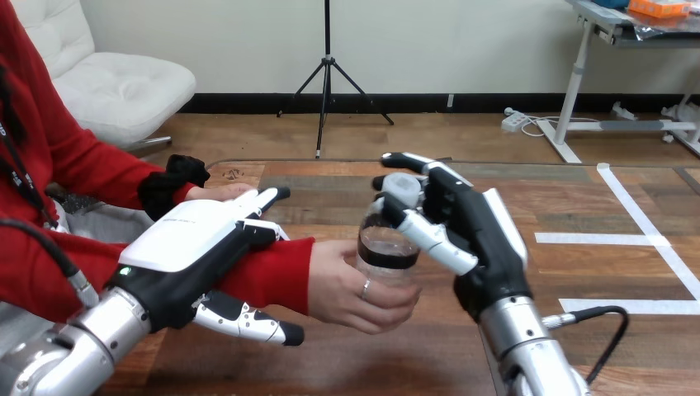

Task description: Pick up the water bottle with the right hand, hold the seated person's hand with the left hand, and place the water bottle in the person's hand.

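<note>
1. Two hands on water bottle [386,247]: right hand [483,239] curled round its top, person's hand [347,285] round its base.
2. Bottle upright above table [578,206], cap up.
3. Left hand [194,239]: fingers straight over person's forearm [272,272], thumb below.

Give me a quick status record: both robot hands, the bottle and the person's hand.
water bottle: upright, with a robot hand and the person's hand both on it
right hand: fingers curled round the bottle's upper part and cap
person's hand: wrapped round the bottle's lower part
left hand: fingers straight, lying over the person's red-sleeved forearm, thumb below it
handover: bottle is in the person's hand; right hand not yet released
</note>
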Robot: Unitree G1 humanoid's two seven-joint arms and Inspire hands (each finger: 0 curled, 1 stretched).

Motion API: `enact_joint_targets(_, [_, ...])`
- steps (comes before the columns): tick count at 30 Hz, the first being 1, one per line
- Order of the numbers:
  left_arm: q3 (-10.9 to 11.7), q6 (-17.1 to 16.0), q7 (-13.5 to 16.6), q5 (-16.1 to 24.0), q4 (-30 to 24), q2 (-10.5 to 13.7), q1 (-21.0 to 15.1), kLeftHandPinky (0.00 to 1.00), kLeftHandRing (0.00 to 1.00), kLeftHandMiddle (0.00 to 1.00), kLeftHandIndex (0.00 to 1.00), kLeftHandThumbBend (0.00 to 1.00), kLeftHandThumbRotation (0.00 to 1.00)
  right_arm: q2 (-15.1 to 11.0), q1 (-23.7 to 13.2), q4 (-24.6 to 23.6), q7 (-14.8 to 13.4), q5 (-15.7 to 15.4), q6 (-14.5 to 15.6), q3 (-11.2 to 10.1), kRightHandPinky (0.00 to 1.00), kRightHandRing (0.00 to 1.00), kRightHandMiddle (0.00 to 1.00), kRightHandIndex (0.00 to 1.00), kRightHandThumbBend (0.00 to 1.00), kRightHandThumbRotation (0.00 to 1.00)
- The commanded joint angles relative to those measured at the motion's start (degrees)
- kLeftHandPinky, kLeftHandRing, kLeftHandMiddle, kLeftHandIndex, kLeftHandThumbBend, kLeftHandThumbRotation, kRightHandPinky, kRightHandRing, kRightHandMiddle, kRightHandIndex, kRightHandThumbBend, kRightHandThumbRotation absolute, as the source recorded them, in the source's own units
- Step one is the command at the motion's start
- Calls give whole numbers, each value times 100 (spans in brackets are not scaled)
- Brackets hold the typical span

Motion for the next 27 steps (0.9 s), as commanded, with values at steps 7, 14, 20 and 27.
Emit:
enact_joint_targets(7, [68,-412,537,-134,203,-314,-110,99,100,100,100,100,62,-136,-157,-114,180,137,-332,-210,69,71,72,77,100,59])
enact_joint_targets(14, [27,-701,905,-89,431,-534,-106,100,100,100,100,100,67,-207,-51,-107,263,209,-438,-259,70,71,72,78,100,61])
enact_joint_targets(20, [-7,-876,1149,-133,593,-758,-92,100,100,100,100,100,69,-260,29,-100,330,263,-542,-301,71,71,73,77,100,61])
enact_joint_targets(27, [-47,-1069,1394,-106,724,-980,-73,100,100,100,100,100,69,-292,127,-79,412,343,-656,-369,70,71,73,77,100,62])
